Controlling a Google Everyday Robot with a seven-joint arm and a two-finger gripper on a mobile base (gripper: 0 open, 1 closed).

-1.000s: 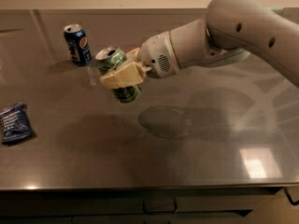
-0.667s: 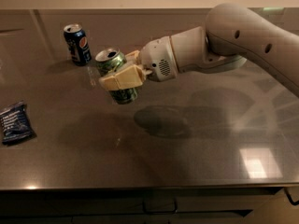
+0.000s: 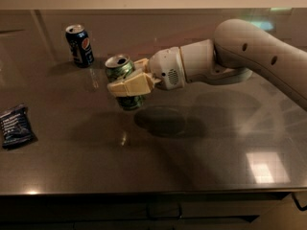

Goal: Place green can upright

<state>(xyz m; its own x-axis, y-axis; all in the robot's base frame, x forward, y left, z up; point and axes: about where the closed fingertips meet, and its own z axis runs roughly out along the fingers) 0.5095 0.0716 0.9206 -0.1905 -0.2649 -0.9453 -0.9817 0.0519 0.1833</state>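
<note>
Holding the green can (image 3: 119, 67) nearly upright over the table (image 3: 201, 166).
Nearest, a dark packet (image 3: 15, 125) lies at the front left. Mid-table, the gripper (image 3: 125, 79), reaching in from the right, is clamped across the can's middle. The can's long axis runs close to vertical, top leaning slightly left, base apparently just off the surface, so the set-down looks straight down. Beyond, a Pepsi can (image 3: 79, 45) stands well apart.
</note>
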